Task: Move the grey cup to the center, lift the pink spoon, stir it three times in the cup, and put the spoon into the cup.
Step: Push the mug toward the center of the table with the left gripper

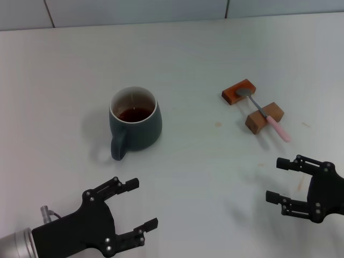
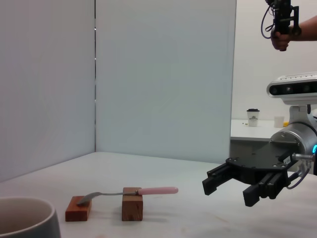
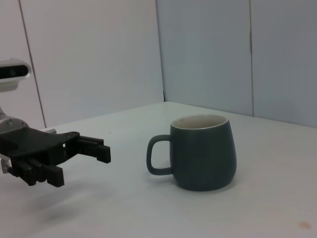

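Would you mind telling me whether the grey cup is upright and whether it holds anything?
Upright: the grey cup stands on its base, rim up, handle toward the robot. Dark brown liquid sits low inside.

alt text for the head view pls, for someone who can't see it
A grey cup of dark brown liquid stands left of centre on a white table, handle toward the robot. To its right, a pink spoon lies bridged across two brown blocks. Both grippers, left and right, hover open near the front edge, holding nothing.
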You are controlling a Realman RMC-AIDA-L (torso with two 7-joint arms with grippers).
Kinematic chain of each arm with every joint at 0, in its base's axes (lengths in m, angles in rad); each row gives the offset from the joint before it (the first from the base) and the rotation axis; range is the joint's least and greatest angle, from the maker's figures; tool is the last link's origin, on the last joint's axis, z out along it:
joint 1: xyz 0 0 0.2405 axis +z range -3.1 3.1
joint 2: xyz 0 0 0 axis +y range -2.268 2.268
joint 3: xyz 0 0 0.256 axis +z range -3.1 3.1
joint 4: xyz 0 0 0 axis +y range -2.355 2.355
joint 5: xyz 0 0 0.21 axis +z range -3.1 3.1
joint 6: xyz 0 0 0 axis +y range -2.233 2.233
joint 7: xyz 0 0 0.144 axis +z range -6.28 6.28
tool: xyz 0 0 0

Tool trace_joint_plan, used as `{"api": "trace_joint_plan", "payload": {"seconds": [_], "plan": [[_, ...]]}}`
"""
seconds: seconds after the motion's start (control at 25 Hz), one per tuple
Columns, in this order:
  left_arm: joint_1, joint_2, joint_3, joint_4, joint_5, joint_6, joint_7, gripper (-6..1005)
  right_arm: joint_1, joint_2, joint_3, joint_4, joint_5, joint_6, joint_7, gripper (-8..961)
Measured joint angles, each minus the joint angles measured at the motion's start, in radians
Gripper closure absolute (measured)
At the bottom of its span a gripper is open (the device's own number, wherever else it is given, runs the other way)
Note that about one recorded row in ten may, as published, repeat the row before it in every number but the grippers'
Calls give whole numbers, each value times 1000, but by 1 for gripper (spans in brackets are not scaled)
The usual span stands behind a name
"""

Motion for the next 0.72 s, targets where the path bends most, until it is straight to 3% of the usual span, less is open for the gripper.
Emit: {"api": "trace_joint_plan", "payload": {"seconds": [0.72], "plan": [[-7,3,0,1,-2,-6,-5,229,9,6,-2,0,0,12,5,180]]}}
